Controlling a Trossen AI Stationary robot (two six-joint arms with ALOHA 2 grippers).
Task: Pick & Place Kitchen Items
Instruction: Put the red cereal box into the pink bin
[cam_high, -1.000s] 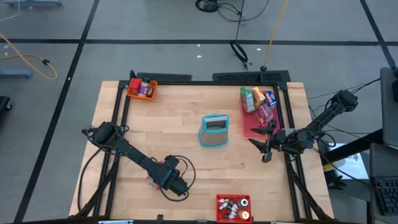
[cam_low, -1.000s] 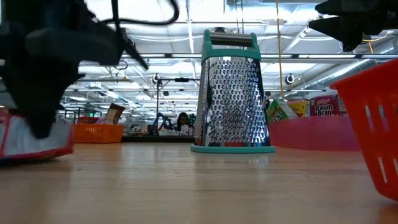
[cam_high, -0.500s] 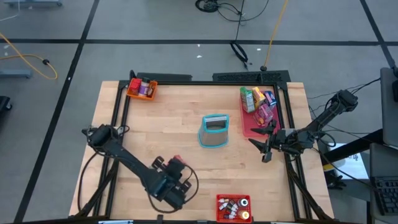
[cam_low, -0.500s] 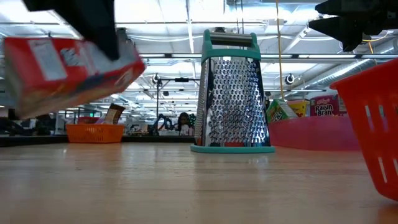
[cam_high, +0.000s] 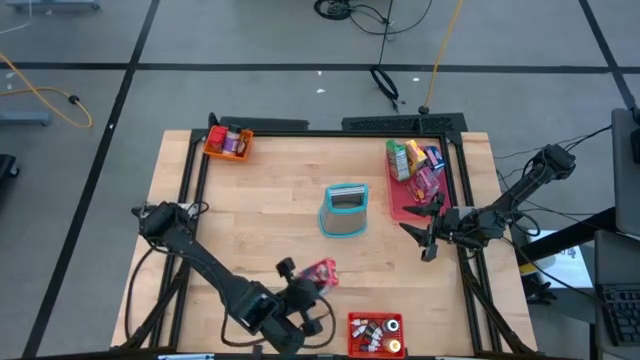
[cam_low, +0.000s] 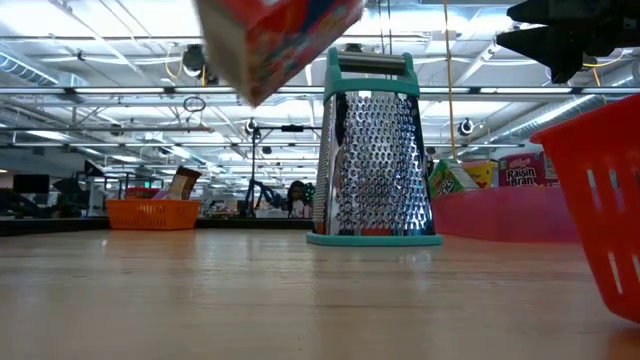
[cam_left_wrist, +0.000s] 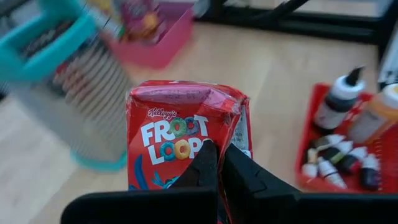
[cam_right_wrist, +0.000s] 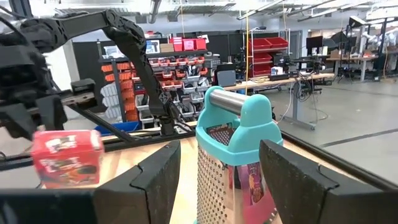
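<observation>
The step in hand looks like a carry: one kitchen item is off the bench and in transit, with its destination undecided from what shows here.

Nearest, at the lower centre of the high view, the left gripper (cam_high: 300, 293) is clamped shut on a small red cereal box (cam_left_wrist: 186, 137), its fingers pinching the box's lower edge so that the printed front faces the wrist camera. The box hangs clear of the bench (cam_high: 270, 200) (in the low view it floats at the top of the frame, tilted, with nothing under it). Just to its right in the high view, at the bottom edge, sits the red bin (cam_high: 375, 335) holding small bottles, some white, some dark.

In my judgement the next move calls for swinging the box over a container and lowering it before letting go; the red bin is the closest one, but it is already filled with bottles.

Further in, at mid-frame, stands the teal-framed grater (cam_high: 345, 210), upright.

Beyond that, at the right of the frame, the right gripper (cam_high: 428, 228) waits with its fingers partly open and nothing between them, beside the pink tray (cam_high: 404, 212) of snack packets. In the upper left corner of the bench rests the orange bin (cam_high: 228, 143).
</observation>
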